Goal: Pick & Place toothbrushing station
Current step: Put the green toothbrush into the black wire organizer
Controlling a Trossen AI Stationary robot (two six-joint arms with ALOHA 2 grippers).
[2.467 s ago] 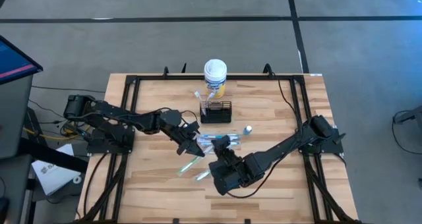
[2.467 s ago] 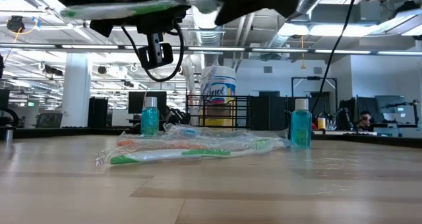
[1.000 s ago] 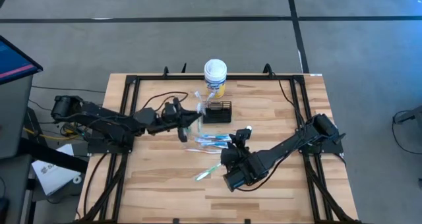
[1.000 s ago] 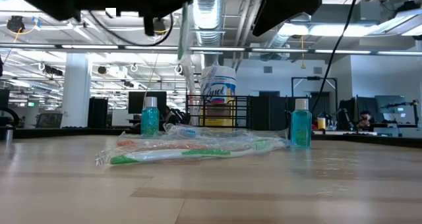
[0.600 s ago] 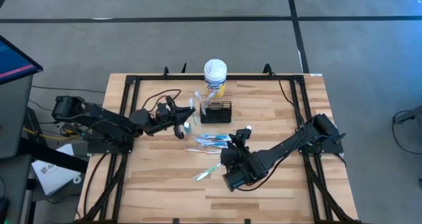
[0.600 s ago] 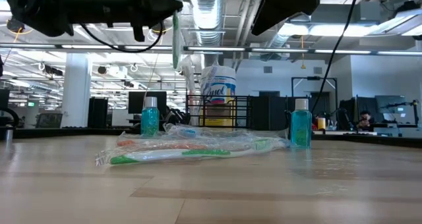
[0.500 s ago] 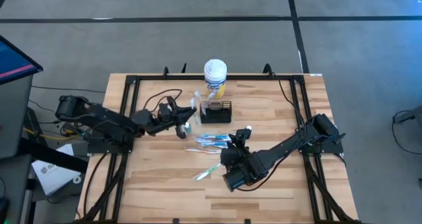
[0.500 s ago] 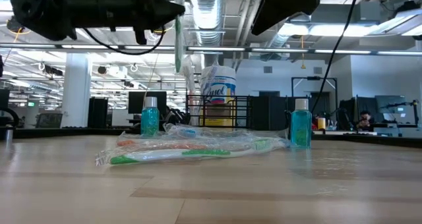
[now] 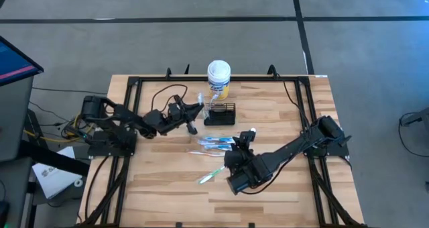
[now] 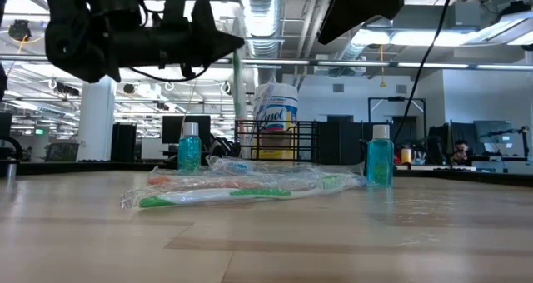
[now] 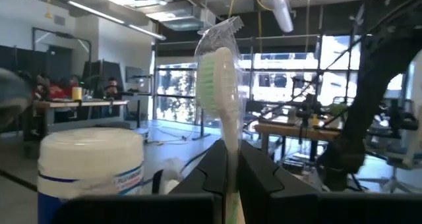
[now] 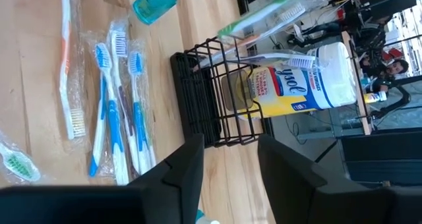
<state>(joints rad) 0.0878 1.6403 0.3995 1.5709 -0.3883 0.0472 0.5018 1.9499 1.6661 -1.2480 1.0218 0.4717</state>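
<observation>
Left claw [image 9: 196, 108] advanced; caddy [image 9: 220, 113] just beside.

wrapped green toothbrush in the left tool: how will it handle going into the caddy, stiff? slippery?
The left tool pinches the toothbrush low, and it stands straight, so it is probably stiff. Its clear wrapper looks glossy and loose, so it may slip or twist. The wire caddy looks light, so a bump might shift it.

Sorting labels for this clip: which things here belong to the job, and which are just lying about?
In the job: black mesh caddy; wrapped green toothbrush in the left gripper; wrapped toothbrushes on the table.
Lying about: yellow wipes canister; blue bottles.
</observation>
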